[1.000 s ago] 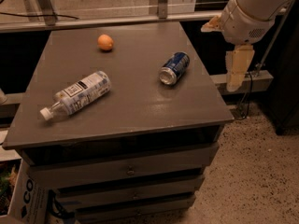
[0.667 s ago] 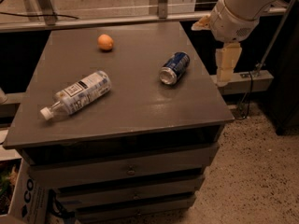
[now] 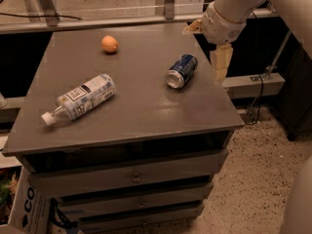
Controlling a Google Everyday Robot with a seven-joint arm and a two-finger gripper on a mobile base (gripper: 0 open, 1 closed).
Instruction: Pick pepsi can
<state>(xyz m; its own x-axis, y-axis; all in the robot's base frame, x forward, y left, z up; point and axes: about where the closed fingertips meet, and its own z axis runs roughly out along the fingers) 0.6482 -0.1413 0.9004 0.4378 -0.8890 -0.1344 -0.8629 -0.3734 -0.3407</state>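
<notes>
Three things lie on the worktop point(image 3: 122, 126): a clear bottle point(image 3: 80, 101) on its side at left, an orange point(image 3: 109, 44) further back, and the pepsi can point(image 3: 181, 71) on its side near the right edge, its long axis running near-left to far-right. Just right of the can hangs the claw point(image 3: 220, 65); it is released. The drawers point(image 3: 131, 177) below are shut, their contents hidden.

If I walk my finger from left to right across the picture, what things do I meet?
plastic bottle lying down → orange farther back → pepsi can on its side → gripper, hanging by the right edge of the table, just right of the can
</notes>
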